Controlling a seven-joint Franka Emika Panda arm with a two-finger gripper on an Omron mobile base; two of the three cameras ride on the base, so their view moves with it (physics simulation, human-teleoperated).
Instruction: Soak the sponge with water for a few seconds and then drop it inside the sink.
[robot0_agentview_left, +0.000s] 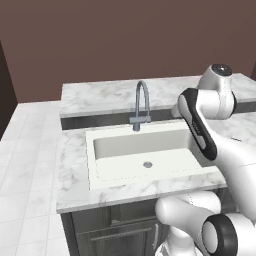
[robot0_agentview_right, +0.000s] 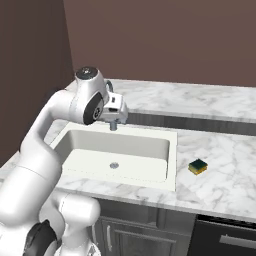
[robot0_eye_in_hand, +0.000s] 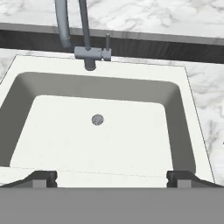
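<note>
A large white rectangular sink (robot0_eye_in_hand: 188, 131) with smooth matte walls, rounded inner corners and a flat floor is set into a counter (robot0_agentview_left: 75, 180) of white-grey veined marble. A small round grey drain (robot0_eye_in_hand: 97, 119) is seen at the middle of the basin floor. Behind the basin, a slender grey metal faucet (robot0_agentview_left: 142, 102) is mounted on the rim; its tube is bent into a tall arch, and a short lever is carried on a squat block at its base. A raised back ledge (robot0_agentview_right: 200, 102) of the same marble is separated from the counter by a dark band. Dark grey panelled cabinet fronts (robot0_agentview_right: 145, 227) are seen beneath the counter, pale square floor tiles (robot0_agentview_left: 25, 165) to one side, and a plain brown wall (robot0_agentview_right: 165, 40) behind. The sponge (robot0_agentview_right: 198, 166), a small rectangular block with yellow sides and a dark green-black upper face, is laid flat on the marble just beside the sink's outer edge in the right base view, apart from the basin. The glossy white arm with dark joints is raised over the near side of the basin. The gripper (robot0_eye_in_hand: 112, 178) is held with its jaws spread wide, its two small dark fingertips (robot0_eye_in_hand: 41, 178) standing far apart at the near rim in the hand view, and nothing is held between them.
</note>
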